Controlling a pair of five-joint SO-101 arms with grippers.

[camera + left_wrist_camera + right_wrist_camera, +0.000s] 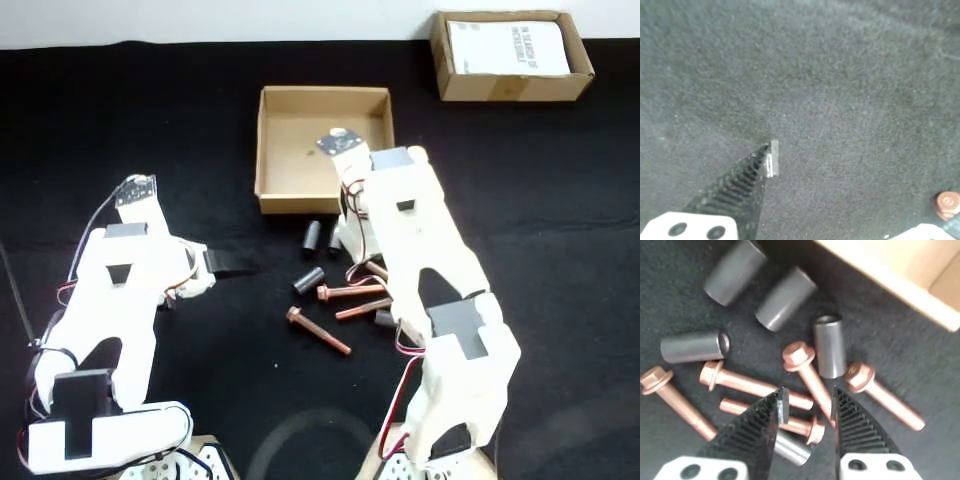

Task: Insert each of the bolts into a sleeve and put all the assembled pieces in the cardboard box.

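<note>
I'm seeing the box (325,92) sitting at upper centre of the high view, holding no assembled pieces. My right gripper (810,402) is hovering just below it, jaws apart over the pile, gripping nothing. My left gripper (222,263) is resting at centre left, jaws spread wide, empty. Bolts (742,384) and sleeves (829,345) are lying loose mid-frame, none joined, so I'm reckoning every insertion and drop-off is yet to come.

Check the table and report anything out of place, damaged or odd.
Nothing looks damaged or spilled. The bolts and sleeves lie loose in a jumble on the black cloth just outside the cardboard box, none visibly assembled, under the open right gripper.
</note>
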